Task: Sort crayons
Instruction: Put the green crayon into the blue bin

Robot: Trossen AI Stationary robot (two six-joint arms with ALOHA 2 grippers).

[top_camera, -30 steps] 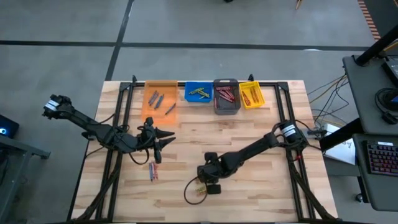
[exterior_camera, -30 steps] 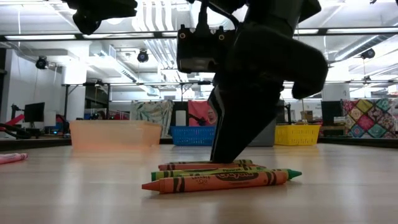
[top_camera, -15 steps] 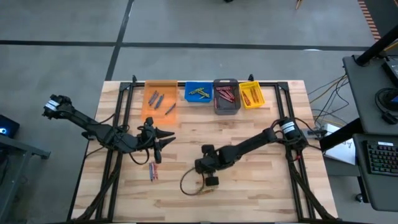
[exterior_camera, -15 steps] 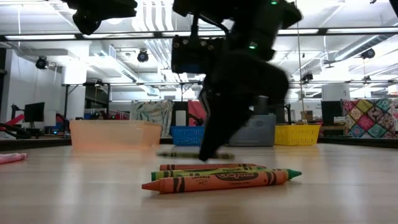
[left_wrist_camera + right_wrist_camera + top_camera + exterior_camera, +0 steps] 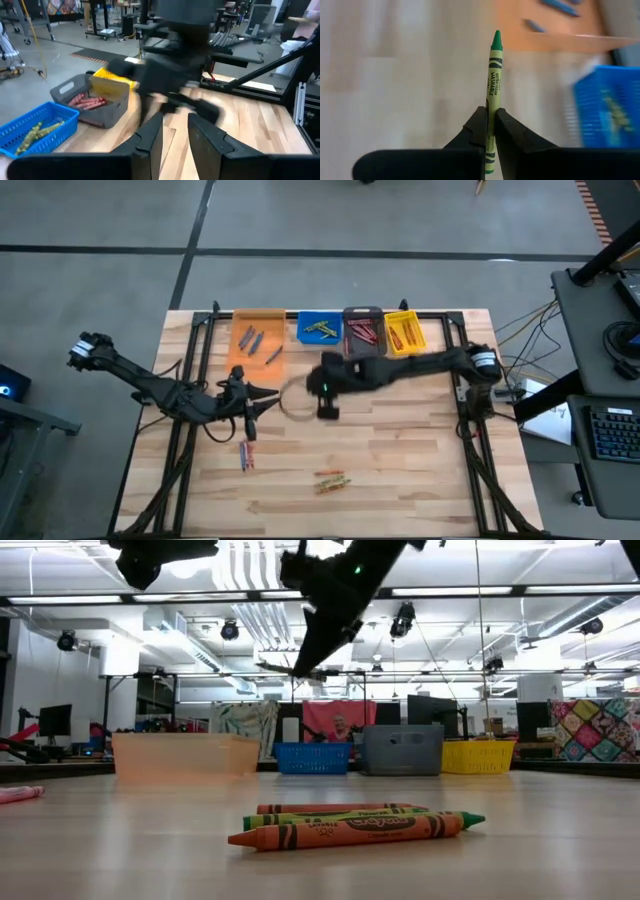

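Note:
My right gripper (image 5: 490,111) is shut on a green crayon (image 5: 493,70), high over the middle of the table (image 5: 322,392) and near the bins. In the low view it shows at the top (image 5: 308,658). My left gripper (image 5: 258,408) hovers at the table's left, open, with nothing between its fingers (image 5: 175,120). Three crayons, red, green and orange (image 5: 350,823), lie together flat on the wood near the front edge (image 5: 330,480). Three more crayons (image 5: 245,455) lie to their left. My right gripper pinches the green crayon between its two fingers, on the wrapped shaft toward its blunt end (image 5: 490,116). The crayon lies along the fingers and its pointed tip (image 5: 496,35) sticks out well past them. It is lifted clear of the table.
Four bins stand in a row at the far edge: orange (image 5: 258,345) with blue crayons, blue (image 5: 320,328) with green ones, grey (image 5: 365,337) with red ones, yellow (image 5: 403,332) with orange ones. Black frame rails (image 5: 200,360) run along the table's sides.
My right gripper has taken a green crayon from the pile near the front edge, risen with it and swung fast toward the far edge and the bins. The other three crayons of that pile have stayed where they were.

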